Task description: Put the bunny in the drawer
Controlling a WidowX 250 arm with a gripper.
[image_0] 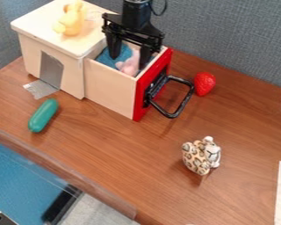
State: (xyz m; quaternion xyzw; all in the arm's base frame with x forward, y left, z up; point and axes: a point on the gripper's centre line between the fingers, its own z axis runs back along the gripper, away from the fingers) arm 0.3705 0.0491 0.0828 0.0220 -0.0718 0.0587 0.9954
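The black gripper (pixel 129 60) hangs down into the pulled-out drawer (pixel 109 89) at the upper middle, its two fingers spread apart. Between them, low inside the drawer, lies a pink figure that looks like the bunny (pixel 130 67). A gap shows between the left finger and the pink figure. The right finger hangs close beside it, and whether they touch I cannot tell. The drawer has a red front and a black handle, and something blue lines its inside.
A yellow toy (pixel 72 19) rests on the wooden cabinet top (pixel 46 17). A red strawberry (pixel 204 83) lies right of the handle (pixel 180 103). A green capsule-shaped object (pixel 43 115) is at the left, and a spotted animal figure (pixel 200 155) stands at the lower right on the table (pixel 131 165).
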